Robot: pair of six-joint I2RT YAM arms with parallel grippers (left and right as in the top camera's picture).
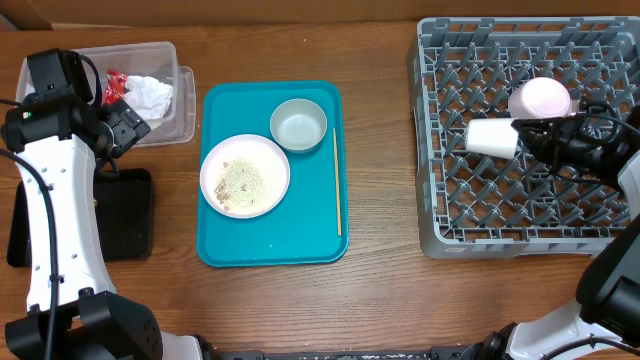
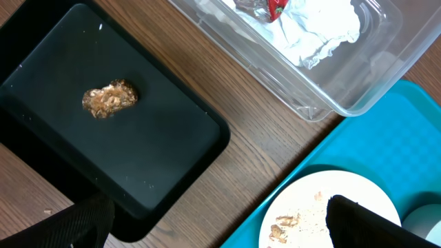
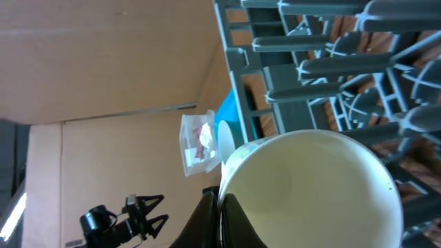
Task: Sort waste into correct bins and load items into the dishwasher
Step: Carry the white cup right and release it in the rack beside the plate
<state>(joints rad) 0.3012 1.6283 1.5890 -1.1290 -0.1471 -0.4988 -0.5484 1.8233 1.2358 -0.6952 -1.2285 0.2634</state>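
Note:
My right gripper (image 1: pixel 528 138) is shut on the rim of a white cup (image 1: pixel 490 137) and holds it on its side over the grey dish rack (image 1: pixel 440 90); the cup fills the right wrist view (image 3: pixel 310 193), rim pinched between the fingers (image 3: pixel 222 207). A pink cup (image 1: pixel 541 98) sits in the rack behind it. My left gripper (image 1: pixel 128 125) is open and empty by the clear bin, above table between the black bin and tray (image 2: pixel 220 220). A white plate (image 1: pixel 245 175) with crumbs, a pale bowl (image 1: pixel 298 125) and a chopstick (image 1: pixel 336 180) lie on the teal tray (image 1: pixel 275 250).
A clear plastic bin (image 1: pixel 185 100) at the back left holds crumpled white paper (image 2: pixel 310 31) and a red wrapper. A black bin (image 2: pixel 158 138) at the left holds a lump of food scraps (image 2: pixel 109 98). Cardboard lines the table's back edge.

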